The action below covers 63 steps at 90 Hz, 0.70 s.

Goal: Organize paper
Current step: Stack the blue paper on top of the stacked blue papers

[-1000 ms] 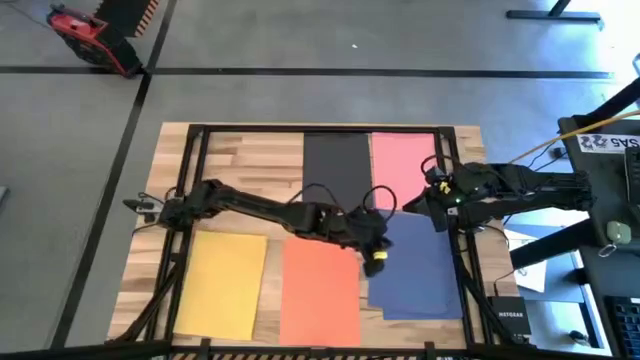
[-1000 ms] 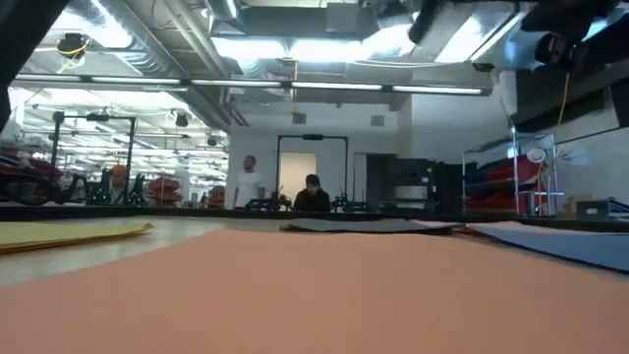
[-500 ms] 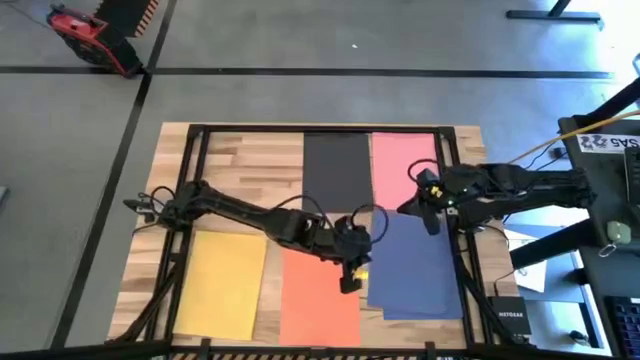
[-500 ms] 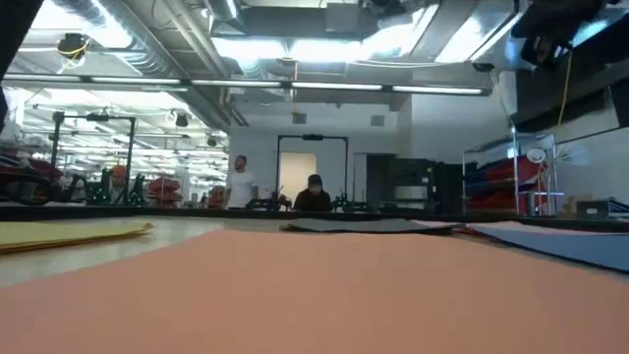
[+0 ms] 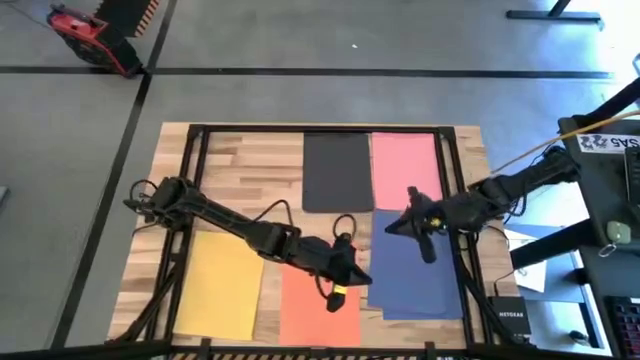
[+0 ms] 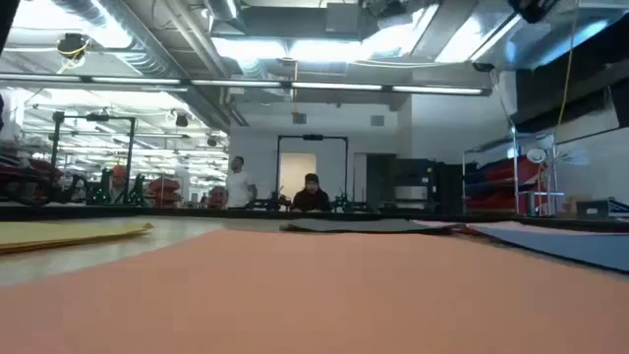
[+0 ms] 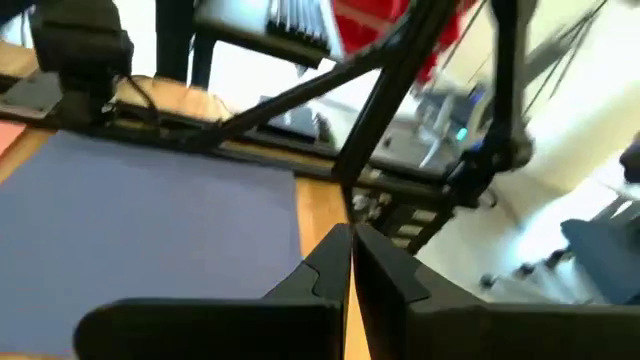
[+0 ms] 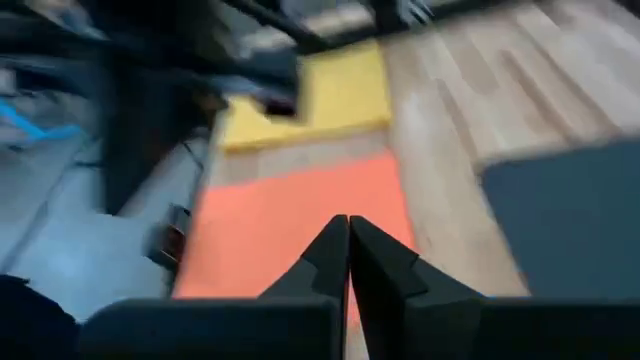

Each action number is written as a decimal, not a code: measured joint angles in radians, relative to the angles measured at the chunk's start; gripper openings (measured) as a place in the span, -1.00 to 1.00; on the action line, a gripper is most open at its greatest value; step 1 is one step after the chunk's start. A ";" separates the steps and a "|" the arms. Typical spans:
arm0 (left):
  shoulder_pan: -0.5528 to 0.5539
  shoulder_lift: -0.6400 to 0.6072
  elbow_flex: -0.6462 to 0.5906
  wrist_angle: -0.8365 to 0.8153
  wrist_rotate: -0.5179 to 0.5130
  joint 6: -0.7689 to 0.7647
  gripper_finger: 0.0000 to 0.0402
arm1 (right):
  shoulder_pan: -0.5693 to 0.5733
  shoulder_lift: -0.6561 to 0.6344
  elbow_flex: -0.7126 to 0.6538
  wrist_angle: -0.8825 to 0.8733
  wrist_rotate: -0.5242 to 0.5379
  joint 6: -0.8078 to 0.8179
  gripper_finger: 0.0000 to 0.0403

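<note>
Five sheets of paper lie flat on the wooden table: black (image 5: pixel 337 172) and pink (image 5: pixel 405 168) at the far side, yellow (image 5: pixel 222 285), orange (image 5: pixel 315 310) and blue (image 5: pixel 415 270) at the near side. My left gripper (image 5: pixel 350 282) is shut over the orange sheet's right edge, beside the blue sheet (image 7: pixel 150 220). My right gripper (image 5: pixel 398 226) is shut over the blue sheet's far left corner, and its wrist view looks past it to the orange sheet (image 8: pixel 290 220) and the yellow sheet (image 8: pixel 310 100). Neither gripper holds anything.
A dark metal frame (image 5: pixel 195 160) runs around the table top. Bare wood (image 5: pixel 250 170) shows at the far left. Off the table's right edge stand a desk with white papers and devices (image 5: pixel 530 260). People show in the room far behind (image 6: pixel 236 182).
My left gripper has swung toward the table's near edge and a little to the left, from the blue sheet's left edge to over the orange sheet. My right gripper has moved left and toward the near edge, from the pink sheet onto the blue one. The sheets have stayed put.
</note>
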<state>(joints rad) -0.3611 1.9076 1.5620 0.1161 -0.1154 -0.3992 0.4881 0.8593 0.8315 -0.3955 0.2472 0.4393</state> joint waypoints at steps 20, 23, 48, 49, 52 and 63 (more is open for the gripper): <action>-0.007 -0.135 -0.224 0.129 -0.002 -0.064 -1.00 | 0.103 0.004 -0.072 0.062 0.115 0.046 -1.00; -0.009 -0.154 -0.246 0.129 -0.002 -0.061 -1.00 | 0.112 0.004 -0.086 0.077 0.134 0.061 -1.00; -0.024 -0.383 -0.421 0.124 -0.003 -0.022 -1.00 | 0.192 0.008 -0.224 0.421 0.229 0.075 -1.00; -0.023 -0.392 -0.428 0.124 -0.003 -0.022 -1.00 | 0.194 0.010 -0.228 0.433 0.233 0.074 -1.00; -0.023 -0.420 -0.452 0.124 -0.003 -0.024 -1.00 | 0.199 0.014 -0.241 0.458 0.242 0.074 -1.00; -0.016 -0.512 -0.544 0.131 -0.006 -0.052 -1.00 | 0.199 0.057 -0.279 0.554 0.247 0.086 -1.00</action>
<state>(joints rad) -0.3769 1.3956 1.0183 0.2470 -0.1211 -0.4510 0.6872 0.9165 0.5522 0.1583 0.4942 0.5252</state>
